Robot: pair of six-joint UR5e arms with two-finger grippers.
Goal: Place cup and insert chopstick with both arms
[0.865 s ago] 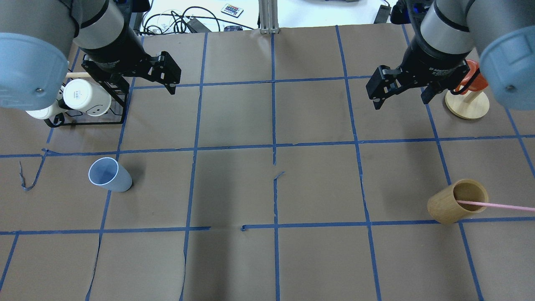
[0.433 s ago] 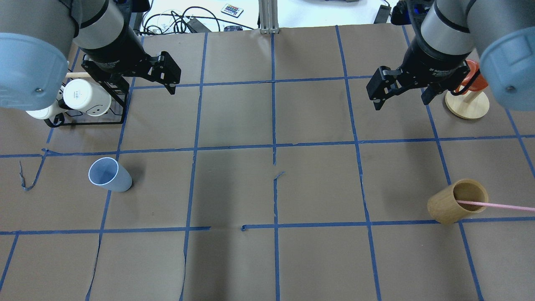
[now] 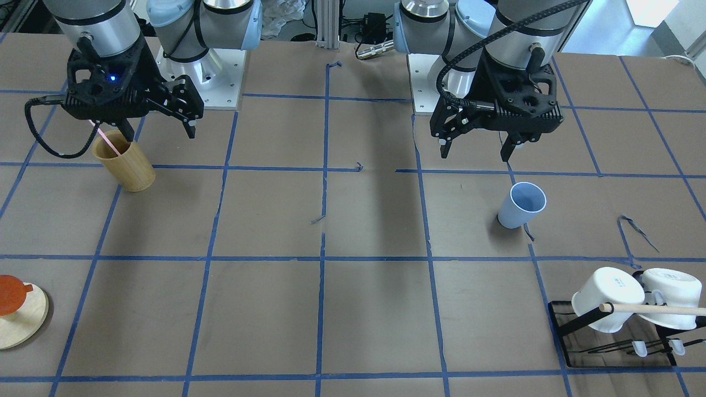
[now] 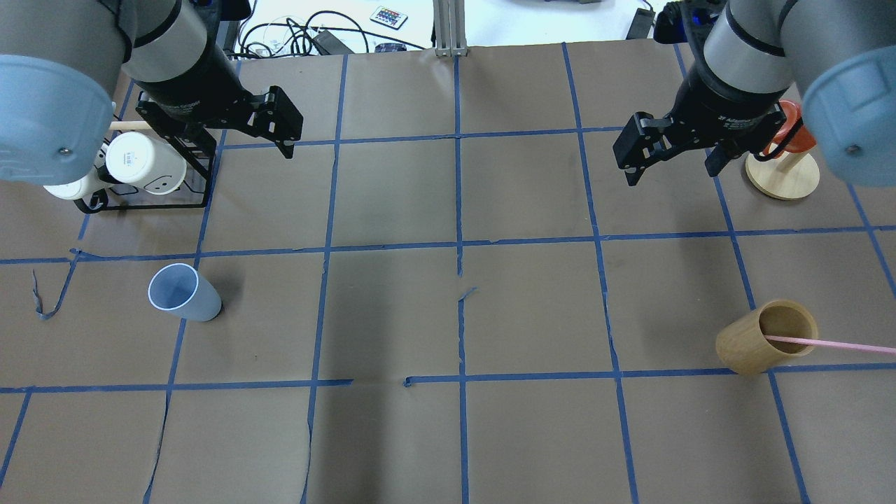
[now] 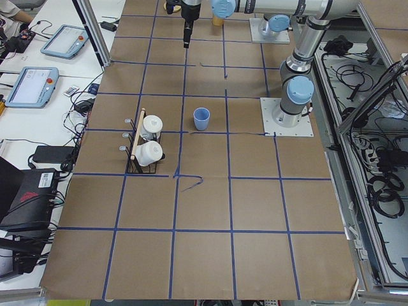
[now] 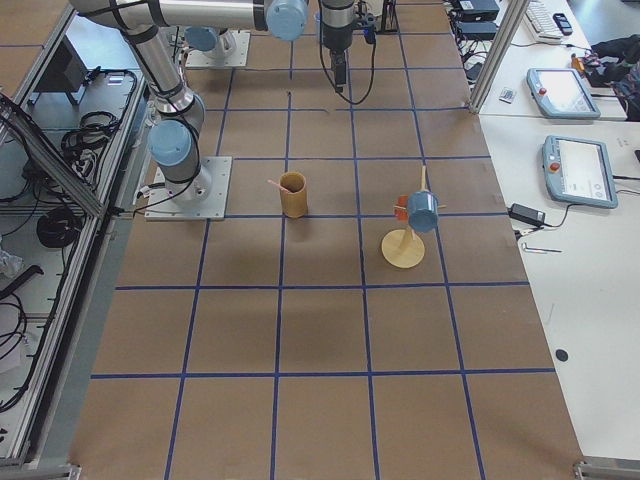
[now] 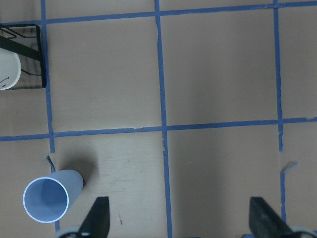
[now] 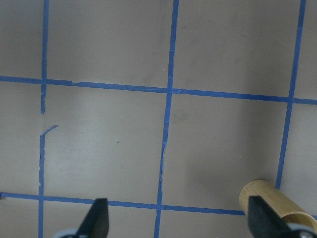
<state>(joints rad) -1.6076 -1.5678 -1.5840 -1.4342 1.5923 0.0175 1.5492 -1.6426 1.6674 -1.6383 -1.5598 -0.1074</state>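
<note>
The light-blue cup (image 4: 183,294) stands upright on the table's left side, also in the front view (image 3: 521,205) and at the lower left of the left wrist view (image 7: 49,197). The pink chopstick (image 4: 833,344) leans out of a tan wooden cup (image 4: 766,337) on the right side, also in the front view (image 3: 110,142). My left gripper (image 4: 245,143) hangs open and empty, high above the table and beyond the blue cup. My right gripper (image 4: 670,171) hangs open and empty, high and beyond the wooden cup (image 8: 270,198).
A black wire rack (image 4: 150,199) with white mugs and a wooden dowel stands at the far left, beside my left gripper. A round wooden stand (image 4: 782,175) with an orange piece stands at the far right. Blue tape lines grid the brown table cover.
My right gripper has not moved. The cups, the chopstick and the left arm have not moved.
</note>
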